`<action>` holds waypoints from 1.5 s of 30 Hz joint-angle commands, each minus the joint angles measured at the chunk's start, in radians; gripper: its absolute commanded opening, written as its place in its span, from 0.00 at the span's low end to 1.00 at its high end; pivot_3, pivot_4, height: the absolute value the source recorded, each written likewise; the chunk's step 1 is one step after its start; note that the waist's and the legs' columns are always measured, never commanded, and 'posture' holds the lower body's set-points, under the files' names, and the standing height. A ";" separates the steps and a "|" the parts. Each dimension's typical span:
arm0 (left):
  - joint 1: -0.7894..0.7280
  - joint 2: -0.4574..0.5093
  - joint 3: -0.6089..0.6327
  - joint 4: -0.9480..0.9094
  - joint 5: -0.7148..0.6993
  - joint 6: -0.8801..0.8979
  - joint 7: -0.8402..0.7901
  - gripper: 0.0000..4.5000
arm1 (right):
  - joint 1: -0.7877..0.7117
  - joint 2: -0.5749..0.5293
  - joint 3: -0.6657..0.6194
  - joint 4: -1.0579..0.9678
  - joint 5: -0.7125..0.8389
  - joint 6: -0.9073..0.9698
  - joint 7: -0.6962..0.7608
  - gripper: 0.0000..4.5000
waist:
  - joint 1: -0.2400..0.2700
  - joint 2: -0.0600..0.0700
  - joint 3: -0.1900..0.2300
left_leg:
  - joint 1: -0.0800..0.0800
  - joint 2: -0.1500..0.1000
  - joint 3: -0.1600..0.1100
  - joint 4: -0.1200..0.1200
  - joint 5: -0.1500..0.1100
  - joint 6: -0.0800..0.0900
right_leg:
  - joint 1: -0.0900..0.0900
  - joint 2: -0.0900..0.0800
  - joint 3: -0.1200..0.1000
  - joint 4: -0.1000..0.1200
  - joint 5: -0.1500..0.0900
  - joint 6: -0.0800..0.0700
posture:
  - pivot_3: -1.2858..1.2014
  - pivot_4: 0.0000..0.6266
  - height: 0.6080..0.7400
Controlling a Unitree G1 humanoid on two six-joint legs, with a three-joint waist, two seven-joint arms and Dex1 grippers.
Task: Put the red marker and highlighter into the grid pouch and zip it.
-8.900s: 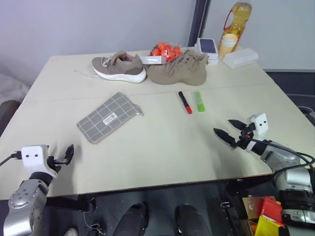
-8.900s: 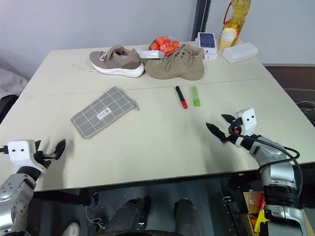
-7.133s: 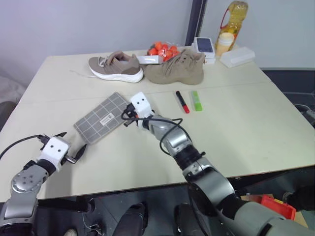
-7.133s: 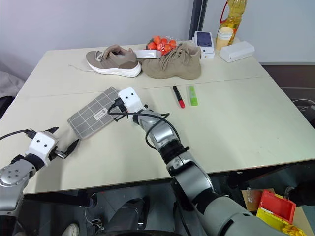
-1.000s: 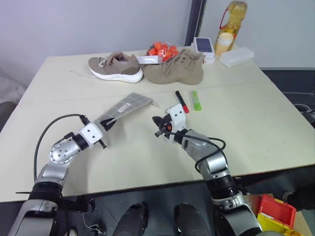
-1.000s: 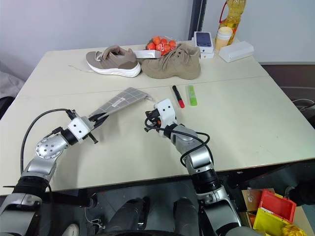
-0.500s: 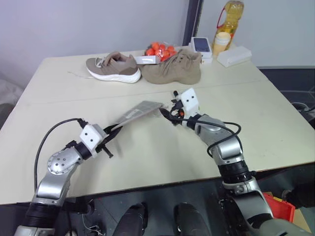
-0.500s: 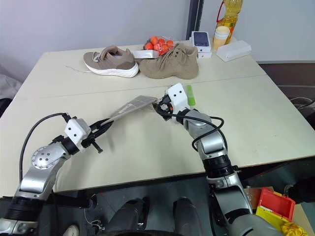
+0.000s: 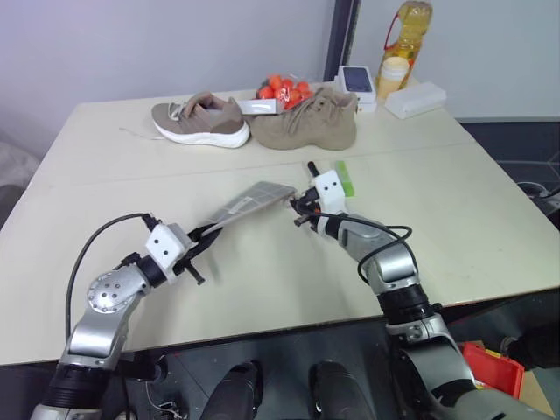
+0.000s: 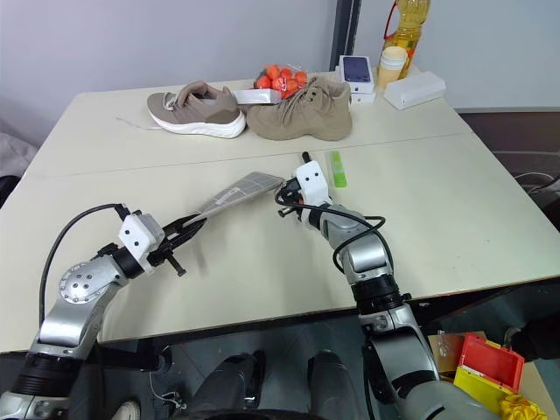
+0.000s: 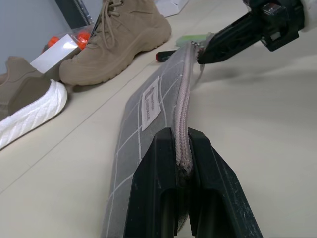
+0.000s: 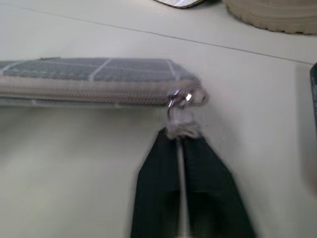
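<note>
Grid pouch lifted clear of the cream table, held tilted with the zipper facing the robot. Left gripper clamped tight on the near end of the pouch, fingers closed on either side of the zipper seam. Right gripper at the far end, fingers pinched together on the zipper pull, which sits at the very corner of the pouch; zipper closed along its whole visible length. White label visible on the side face of the pouch. Highlighter lying flat on the table just beyond the right gripper's white housing, apart from the pouch. Red marker seen past the far corner of the pouch in the left wrist view, on the table beside the highlighter; in the head views only its black tip peeks out behind the right wrist. Both pens outside the pouch. At the far side of the table, a pair of tan shoes, a bag of orange fruit, a small box with a phone, a white case and an oil bottle.
</note>
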 commanded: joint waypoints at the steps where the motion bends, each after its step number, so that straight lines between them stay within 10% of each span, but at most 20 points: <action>1: -0.003 -0.002 0.024 -0.025 -0.001 -0.011 -0.001 0.00 | -0.022 0.010 -0.003 -0.053 0.011 -0.023 0.008 0.01 | 0.000 0.000 0.000 | 0.000 0.000 0.000 0.000 0.000 0.000 | 0.000 0.000 0.000 0.000 0.000 0.000 | 0.52 0.24 1.00; 15: -0.040 -0.111 -0.025 -0.030 0.039 0.061 0.089 0.00 | 0.005 -0.060 0.311 -0.363 -0.015 0.044 0.241 0.01 | 0.002 0.000 0.000 | 0.000 0.000 0.000 0.000 0.000 0.000 | 0.000 0.000 0.000 0.000 0.000 0.000 | 0.52 0.24 1.00; 31: -0.104 -0.233 -0.098 -0.011 0.101 0.084 0.136 0.00 | -0.103 -0.012 0.394 -0.366 -0.024 0.083 0.328 0.01 | 0.022 -0.001 0.000 | 0.000 0.000 0.000 0.001 0.000 0.000 | 0.001 0.000 -0.001 -0.001 0.000 0.000 | 0.52 0.24 1.00; 34: -0.099 -0.231 -0.081 -0.013 0.101 0.083 0.142 0.00 | -0.088 -0.041 0.349 -0.391 -0.011 0.107 0.340 0.19 | 0.022 -0.001 0.000 | 0.000 0.000 0.000 0.001 0.000 0.000 | 0.001 0.000 -0.001 -0.001 0.000 0.000 | 0.52 0.24 1.00; 41: -0.093 -0.193 -0.021 0.002 0.141 0.048 0.180 0.00 | -0.028 -0.196 0.226 -0.426 -0.015 0.151 0.328 0.99 | 0.025 -0.001 0.000 | 0.000 0.000 0.000 0.001 0.000 0.000 | 0.001 0.000 -0.001 -0.002 0.000 0.000 | 0.52 0.24 1.00; 45: -0.097 -0.173 -0.003 0.029 0.180 0.018 0.218 0.00 | -0.022 -0.234 0.110 -0.303 -0.042 0.149 0.220 0.99 | 0.023 -0.001 0.000 | 0.000 0.000 0.000 0.001 0.000 0.000 | 0.001 0.000 -0.001 -0.002 0.000 0.000 | 0.52 0.24 1.00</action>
